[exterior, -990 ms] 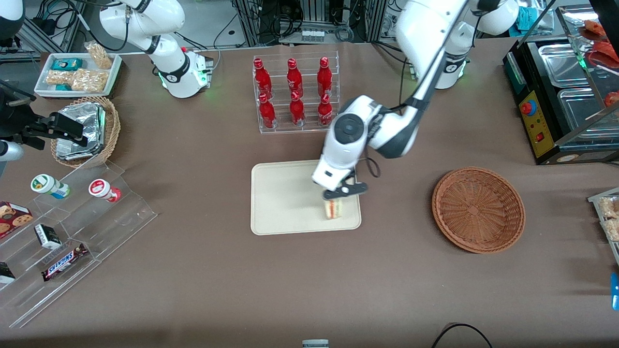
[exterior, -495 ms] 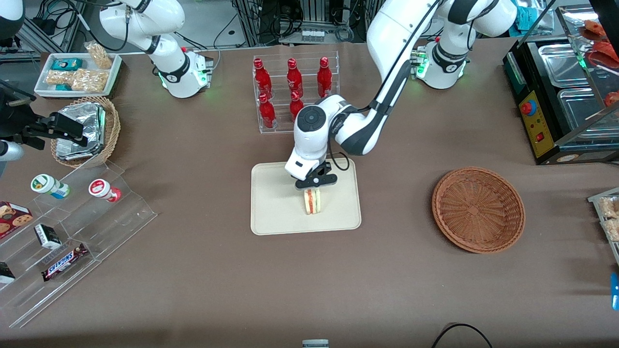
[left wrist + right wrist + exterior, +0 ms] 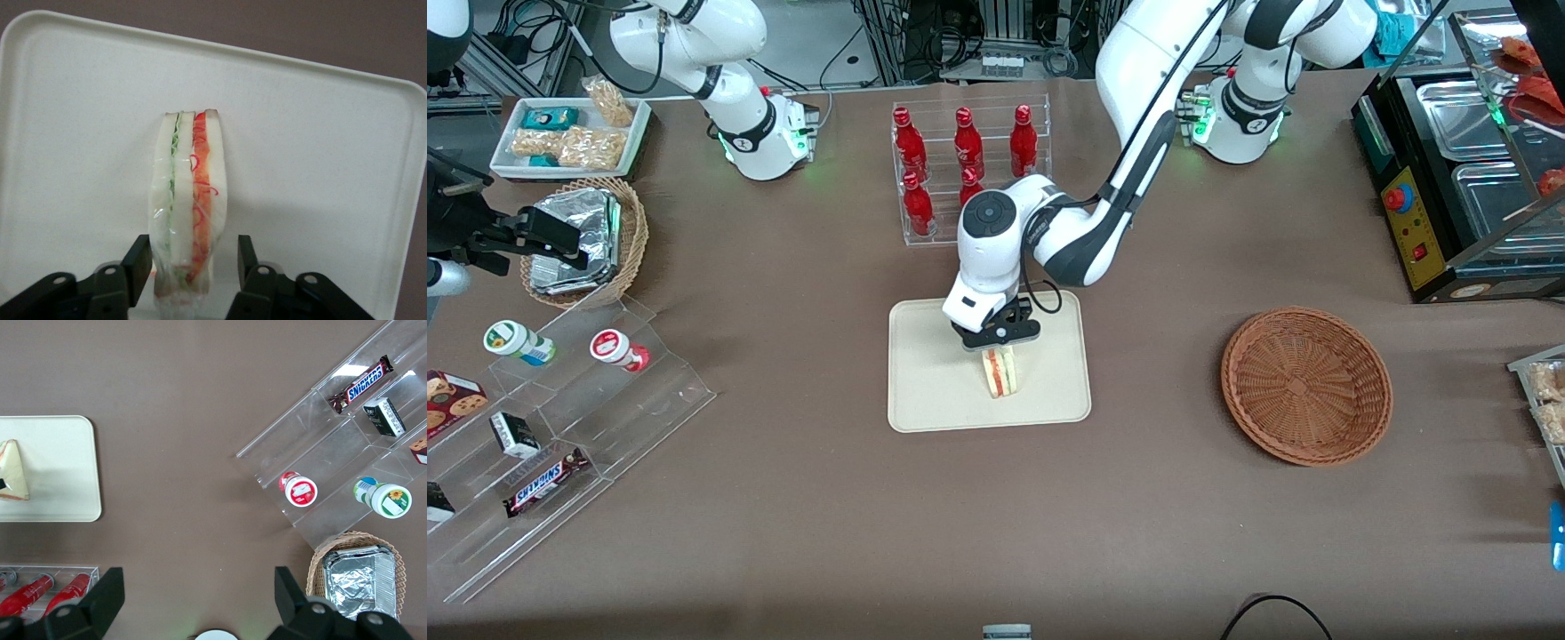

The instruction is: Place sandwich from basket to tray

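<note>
Gripper: the left arm's gripper is down over the tray, right on top of the sandwich's upper end, nearer the tray's edge that faces the bottle rack.
Grip: in the left wrist view the two black fingers stand on either side of the sandwich with a sliver of tray showing between each pad and the bread, so it looks released, not squeezing.
Sandwich: the sandwich stands on its edge on the tray, about the middle, a touch toward the working arm's end; white bread slices with a red layer and a green-yellow one, wrapped in clear film.
Same sandwich, parked arm's camera: its triangular face shows at the cut-off end of the tray.
Tray: the cream tray lies flat mid-bench, with nothing on it but the sandwich.
Basket: the reddish-brown wicker basket sits well apart from the tray, toward the working arm's end of the bench, holding nothing.
Bottle rack: a clear rack of red bottles stands farther from the front camera than the tray; the arm's wrist covers part of it.
Parked arm's end: a tan basket of foil packets and a stepped clear display with a Snickers bar.
</note>
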Robot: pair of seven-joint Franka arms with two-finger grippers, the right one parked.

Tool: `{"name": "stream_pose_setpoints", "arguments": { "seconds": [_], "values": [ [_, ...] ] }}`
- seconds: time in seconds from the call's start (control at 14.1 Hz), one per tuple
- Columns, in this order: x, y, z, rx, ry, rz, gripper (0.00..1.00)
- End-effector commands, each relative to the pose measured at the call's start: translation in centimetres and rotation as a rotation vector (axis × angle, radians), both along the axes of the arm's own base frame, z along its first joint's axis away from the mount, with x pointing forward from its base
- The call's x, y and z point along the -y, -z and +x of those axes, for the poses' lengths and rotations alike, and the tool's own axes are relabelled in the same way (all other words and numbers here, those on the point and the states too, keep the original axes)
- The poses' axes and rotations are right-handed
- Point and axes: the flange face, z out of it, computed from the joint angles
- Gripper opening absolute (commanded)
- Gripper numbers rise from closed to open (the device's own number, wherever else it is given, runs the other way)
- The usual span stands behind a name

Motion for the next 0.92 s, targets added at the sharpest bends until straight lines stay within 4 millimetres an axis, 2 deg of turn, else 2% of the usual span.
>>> {"name": "stream_pose_setpoints", "arguments": {
  "seconds": [0.0,0.07,0.14,0.21,0.28,0.42,0.49,0.64,0.85],
  "values": [
    [-3.5,-7.8,0.9,-0.005,-0.005,0.049,1.0],
    [-4.4,-9.9,0.7,-0.026,0.019,0.068,1.0],
    [-5.9,-10.8,1.2,-0.054,0.002,0.09,1.0],
    [-8.3,-11.4,2.4,-0.093,-0.051,0.118,1.0],
    [-9.8,-11.6,3.1,-0.116,-0.064,0.141,1.0],
    [-14.0,-11.5,5.5,-0.136,-0.12,0.157,1.0],
    [-15.6,-11.8,6.1,-0.142,-0.096,0.157,1.0],
    [-20.9,-12.8,7.4,-0.164,-0.048,0.152,1.0],
    [-27.8,-14.5,8.0,-0.18,0.003,0.138,1.0]
  ]
}}
